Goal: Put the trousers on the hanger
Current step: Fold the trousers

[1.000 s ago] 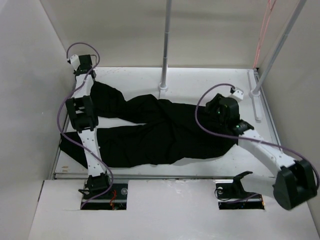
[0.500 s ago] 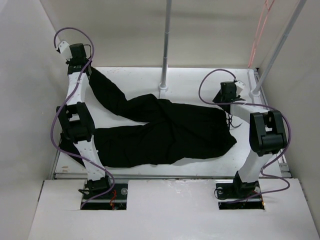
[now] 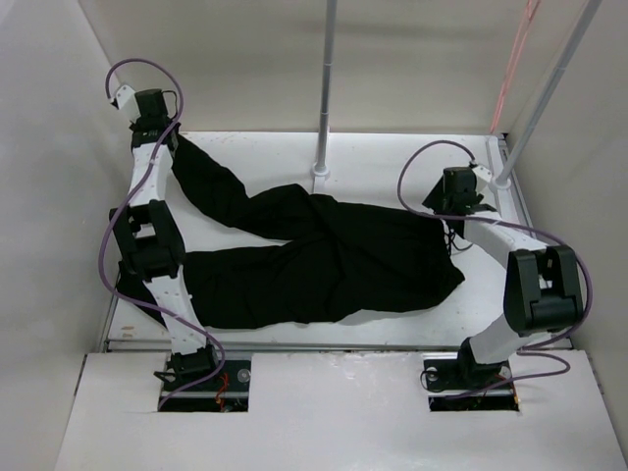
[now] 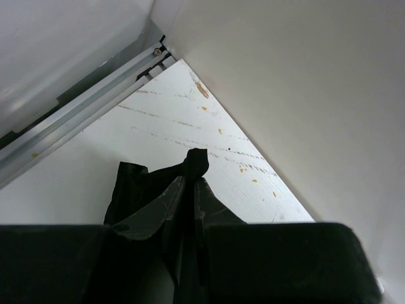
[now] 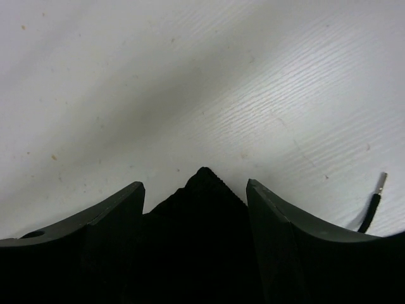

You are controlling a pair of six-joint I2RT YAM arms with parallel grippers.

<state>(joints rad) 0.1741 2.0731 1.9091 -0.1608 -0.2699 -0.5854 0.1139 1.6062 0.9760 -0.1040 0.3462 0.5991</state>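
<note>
Across the bench [image 3: 392, 152] the trousers [image 3: 324, 255] lay flat. Left fingers [image 4: 152, 212] were clenched on a far cuff; right fingers [image 5: 297, 240] stood released astride the waist corner. They needed to bite deep into the waistband before any lift, with the cloth taut between both arms.

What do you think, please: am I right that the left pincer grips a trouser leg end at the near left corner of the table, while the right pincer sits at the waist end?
Not quite. The left pincer grips the leg end of the trousers at the far left corner of the table, not the near one, as the top external view shows. The right pincer does sit at the waist end.
</note>
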